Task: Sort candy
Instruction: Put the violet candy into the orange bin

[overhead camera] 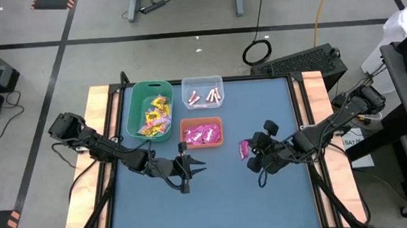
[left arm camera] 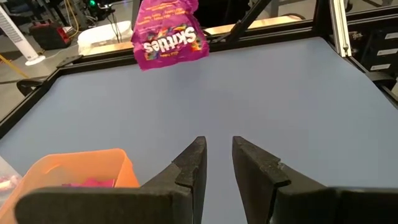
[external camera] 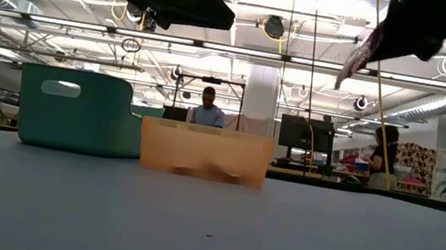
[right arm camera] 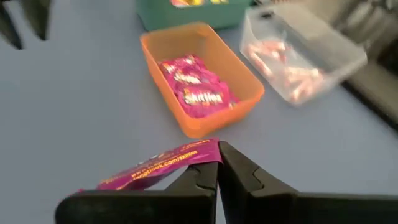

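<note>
My right gripper [overhead camera: 249, 154] is over the blue table, right of the orange bin [overhead camera: 202, 132], and is shut on a magenta-pink candy packet [overhead camera: 244, 149]. That packet also shows in the left wrist view [left arm camera: 169, 34] and the low view [external camera: 360, 52], up in the air. My left gripper [overhead camera: 195, 165] hovers near the table's middle, in front of the orange bin, open and touching nothing [left arm camera: 217, 142]. More magenta packets [right arm camera: 196, 87] lie in the orange bin. Yellow packets [overhead camera: 155, 117] fill the green bin [overhead camera: 135, 108]. Pale pink-white sticks [overhead camera: 204, 97] lie in the clear bin [overhead camera: 201, 82]. My right gripper pinches the magenta packet between its two fingers at one edge [right arm camera: 198, 154]. The fingers come from the table's right, pointing left. The packet is lifted clear of the table and hangs tilted below the fingers [external camera: 355, 60].
The three bins stand together at the table's far left, reaching to the middle. Wooden rails [overhead camera: 99, 114] run along the left and right sides of the table. Bare blue surface [overhead camera: 224, 199] lies on the near side. People sit at desks in the room behind.
</note>
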